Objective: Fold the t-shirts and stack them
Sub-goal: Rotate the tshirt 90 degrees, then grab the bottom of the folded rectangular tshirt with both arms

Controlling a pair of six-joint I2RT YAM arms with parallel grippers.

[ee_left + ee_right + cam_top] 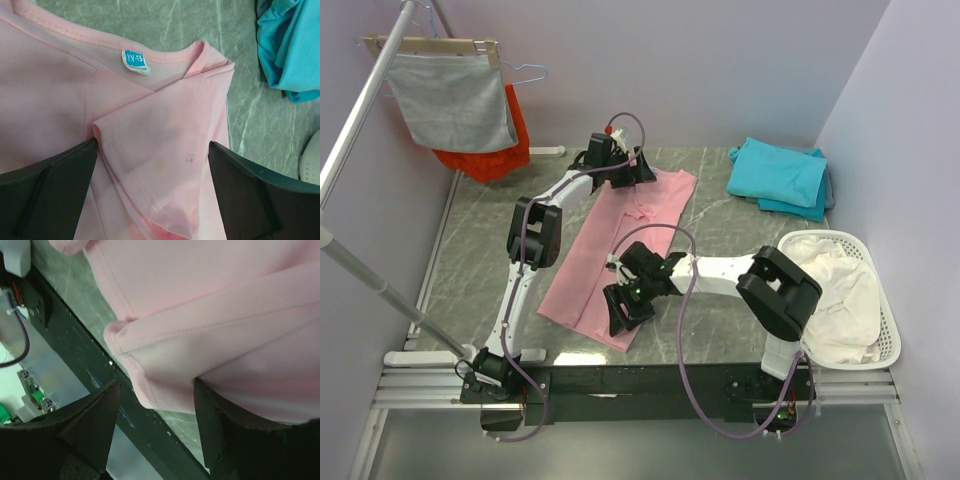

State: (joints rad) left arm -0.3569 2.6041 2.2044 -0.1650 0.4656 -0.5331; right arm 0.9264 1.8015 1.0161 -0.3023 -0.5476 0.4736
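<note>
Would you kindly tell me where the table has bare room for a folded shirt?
Bare table lies left of the left arm, toward its edge, and between the pink t-shirt and the teal t-shirts. The white basket crowds the near right.

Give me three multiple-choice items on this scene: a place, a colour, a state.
1. Where on the table do the teal t-shirts lie? A near left corner; B far right corner; C centre.
2. The collar label of the pink t-shirt is: A blue; B yellow; C black.
3. The left gripper is: A shut on a teal shirt; B shut on nothing; C open over the pink t-shirt.
1 B: the top view shows them there. 2 A: the left wrist view shows it blue. 3 C: its fingers stand wide apart.
</note>
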